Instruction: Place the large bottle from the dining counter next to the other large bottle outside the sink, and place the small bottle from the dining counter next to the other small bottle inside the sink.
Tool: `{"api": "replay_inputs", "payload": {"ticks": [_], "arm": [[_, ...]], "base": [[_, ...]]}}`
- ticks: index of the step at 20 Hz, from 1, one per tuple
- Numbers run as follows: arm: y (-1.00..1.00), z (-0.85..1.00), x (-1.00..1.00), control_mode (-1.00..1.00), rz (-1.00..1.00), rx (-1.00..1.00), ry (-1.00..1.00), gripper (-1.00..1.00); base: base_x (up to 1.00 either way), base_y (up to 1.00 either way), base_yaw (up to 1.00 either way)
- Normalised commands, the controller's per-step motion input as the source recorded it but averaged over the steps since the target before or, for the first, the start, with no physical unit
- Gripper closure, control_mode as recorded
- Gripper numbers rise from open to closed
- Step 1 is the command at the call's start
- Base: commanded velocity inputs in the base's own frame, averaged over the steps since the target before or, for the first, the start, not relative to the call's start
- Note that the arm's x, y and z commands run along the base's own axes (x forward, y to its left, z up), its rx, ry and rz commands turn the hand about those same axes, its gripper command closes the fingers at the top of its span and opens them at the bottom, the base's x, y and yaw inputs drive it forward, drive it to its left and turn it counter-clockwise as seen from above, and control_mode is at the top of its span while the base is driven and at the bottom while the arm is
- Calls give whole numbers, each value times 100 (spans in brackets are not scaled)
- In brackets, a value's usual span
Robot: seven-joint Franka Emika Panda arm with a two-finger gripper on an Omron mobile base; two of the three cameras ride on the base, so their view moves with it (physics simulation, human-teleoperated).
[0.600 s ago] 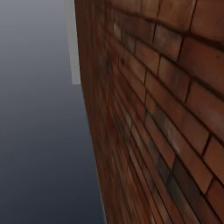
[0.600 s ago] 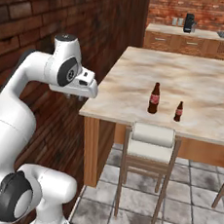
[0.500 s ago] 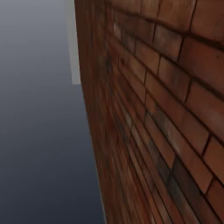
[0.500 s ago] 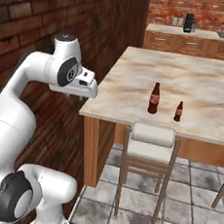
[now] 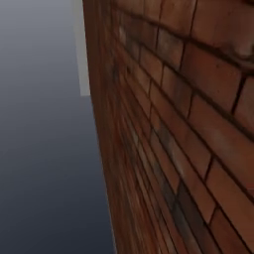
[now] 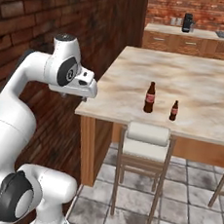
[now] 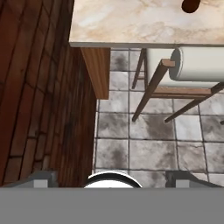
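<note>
left base view: i see a brick wall (image 5: 188,129). right base view: large bottle (image 6: 149,97) and small bottle (image 6: 174,111) stand near each other on the dining counter (image 6: 195,83); gripper (image 6: 88,98) off its corner. hand view: fingers (image 7: 43,178) spread wide, empty, above the tiled floor (image 7: 144,140).

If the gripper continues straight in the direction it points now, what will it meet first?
Most likely the tiled floor. The open gripper points down, just outside the corner of the dining counter, with the stool off to one side. Depth is hard to judge, but nothing seems to lie between.
</note>
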Motion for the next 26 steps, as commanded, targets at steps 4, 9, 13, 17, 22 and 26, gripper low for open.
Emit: {"api": "replay_inputs", "payload": {"ticks": [4,9,13,17,22,26], "arm": [[0,0,0,100,0,0,0,-100],[0,0,0,100,0,0,0,-100],[0,0,0,100,0,0,0,-100],[0,0,0,100,0,0,0,-100],[0,0,0,100,0,0,0,-100],[0,0,0,100,0,0,0,-100]], "base": [[0,-56,0],[0,-59,0],[0,-55,0],[3,-47,0],[19,-39,0],[39,-33,0]]}}
